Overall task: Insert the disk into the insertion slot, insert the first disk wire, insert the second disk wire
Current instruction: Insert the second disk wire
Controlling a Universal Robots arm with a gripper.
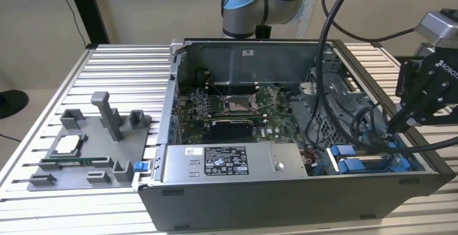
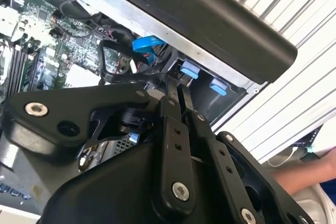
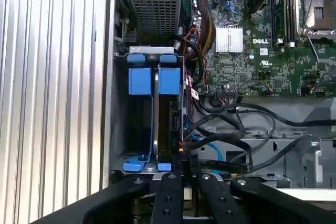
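Observation:
The disk (image 3: pixel 169 121) stands on edge inside the insertion slot (image 3: pixel 119 129), a grey bay with bright blue tabs (image 3: pixel 140 80) in the case's corner. In the exterior view the disk (image 1: pixel 376 160) lies in its blue frame at the case's near right corner. My gripper (image 3: pixel 185 161) hangs just over the disk's end with its fingers (image 3: pixel 172 192) pressed close together. A black disk wire (image 2: pixel 105 72) loops round and ends between the fingertips, beside a blue tab (image 2: pixel 189 69). Seen from outside, the gripper (image 1: pixel 396 127) points down at that corner. Other black wires (image 3: pixel 236 129) run off from the disk's end.
The open computer case (image 1: pixel 286 197) sits on a slatted metal table (image 1: pixel 122 68). Inside it are a motherboard (image 1: pixel 229 106) and a labelled grey box (image 1: pixel 229 162), whose perforated side (image 3: pixel 155 14) borders the bay. A grey parts fixture (image 1: pixel 93 144) stands at the exterior view's left. A person's hand (image 2: pixel 310 174) rests nearby.

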